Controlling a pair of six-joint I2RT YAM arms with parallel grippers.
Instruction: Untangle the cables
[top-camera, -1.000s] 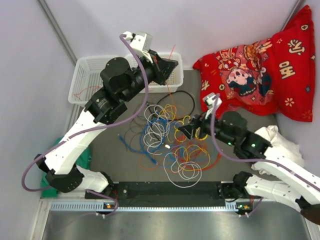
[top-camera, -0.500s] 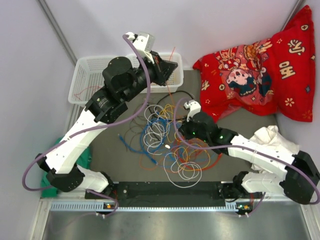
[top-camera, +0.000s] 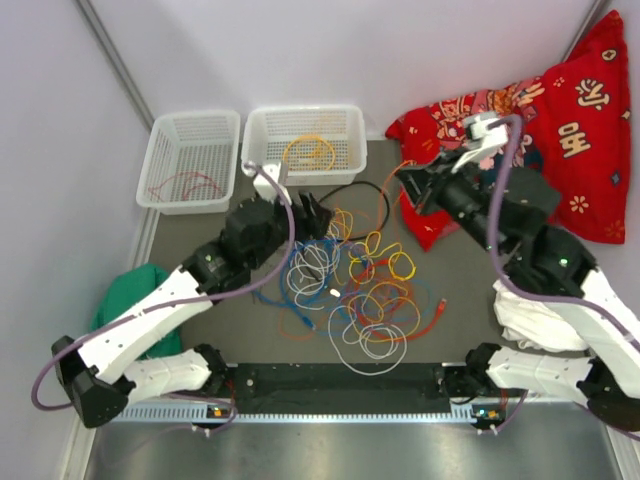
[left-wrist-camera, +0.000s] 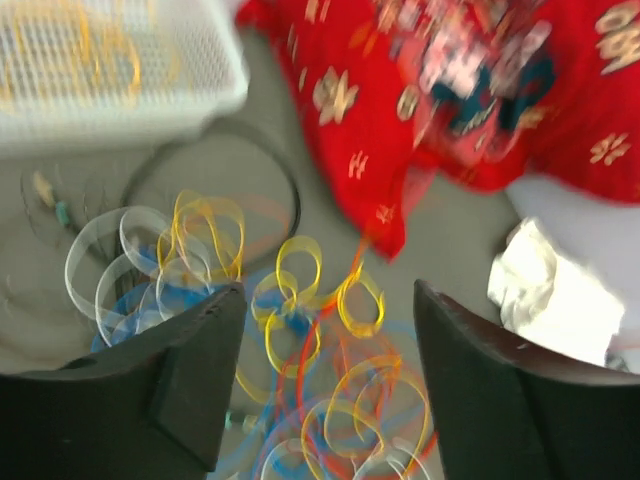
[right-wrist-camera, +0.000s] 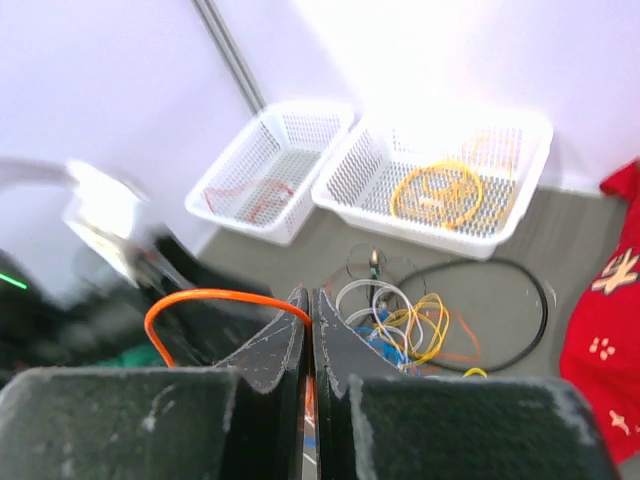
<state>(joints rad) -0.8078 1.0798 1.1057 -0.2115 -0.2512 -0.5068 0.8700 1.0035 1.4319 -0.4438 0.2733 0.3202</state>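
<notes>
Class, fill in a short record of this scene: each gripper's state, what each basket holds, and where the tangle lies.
left gripper: open, over the cable pile
right gripper: shut on an orange cable
left basket: one red wire
right basket: one yellow cable, coiled
cable pile: on the table between the arms, many colours looped together
red cloth: far right corner

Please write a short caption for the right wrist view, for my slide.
Right end effector shut on orange cable; beyond, yellow cable in a white basket.
</notes>
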